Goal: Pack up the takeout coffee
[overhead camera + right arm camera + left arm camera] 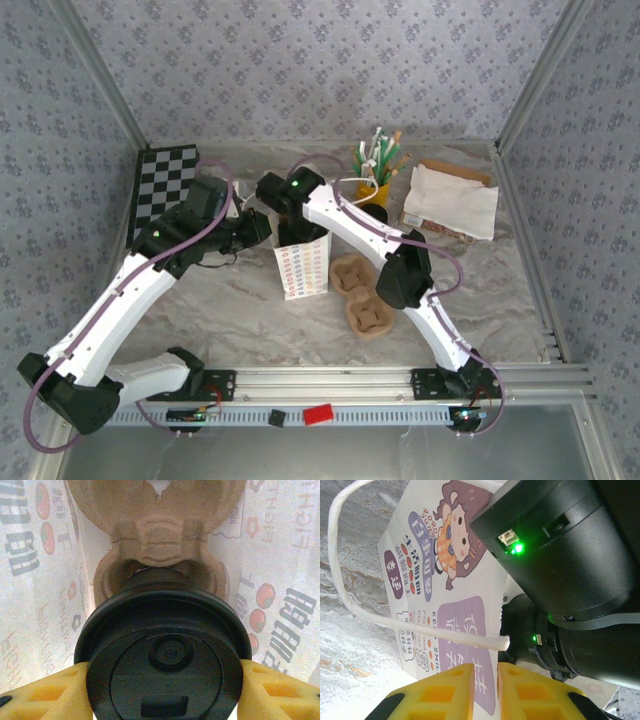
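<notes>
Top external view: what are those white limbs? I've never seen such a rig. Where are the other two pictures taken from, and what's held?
They are two robot arms bolted at the near edge of the table, seen from above and behind. The other two pictures come from a camera on each wrist; the yellow blocks are that hand's own fingers. On the table: a printed paper bag, a two-cup pulp tray, a yellow cup of straws, white napkins, a checkerboard. The right hand reaches inside the bag, gripping a black-lidded coffee cup over another pulp tray. The left hand has its fingers nearly closed at the bag's rim; whether they pinch it is unclear.
</notes>
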